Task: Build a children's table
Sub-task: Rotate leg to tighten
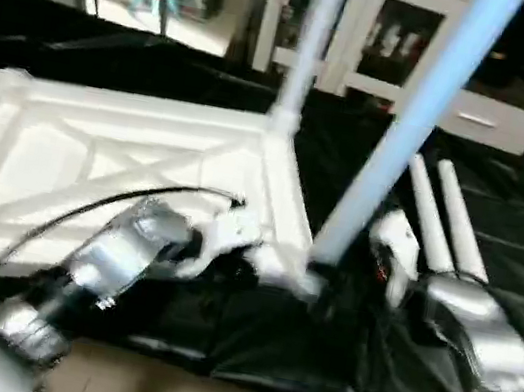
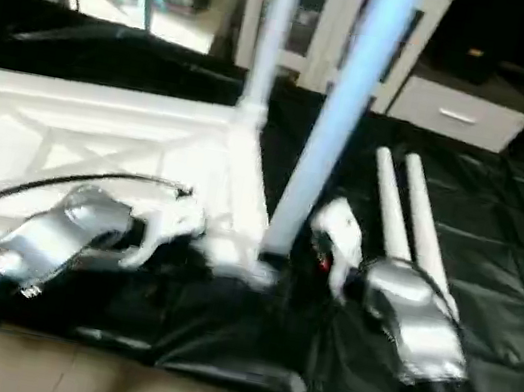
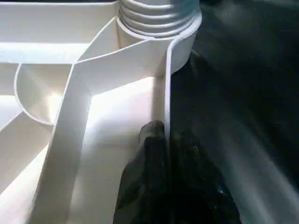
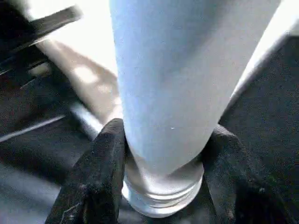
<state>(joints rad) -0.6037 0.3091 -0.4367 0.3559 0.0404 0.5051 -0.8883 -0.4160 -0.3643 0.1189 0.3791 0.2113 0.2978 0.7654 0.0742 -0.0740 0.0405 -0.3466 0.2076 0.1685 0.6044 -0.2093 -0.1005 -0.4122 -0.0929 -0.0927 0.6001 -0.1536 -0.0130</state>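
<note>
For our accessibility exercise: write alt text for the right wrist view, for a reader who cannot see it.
Two black fingers of the right gripper flank the base of an upright white table leg, just above its ribbed threaded end. Black sheeting lies behind.

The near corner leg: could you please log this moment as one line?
right hand: closed around near corner leg base | left hand: shut, pinching tabletop rim | far corner leg: upright | spare legs: on black sheet
</note>
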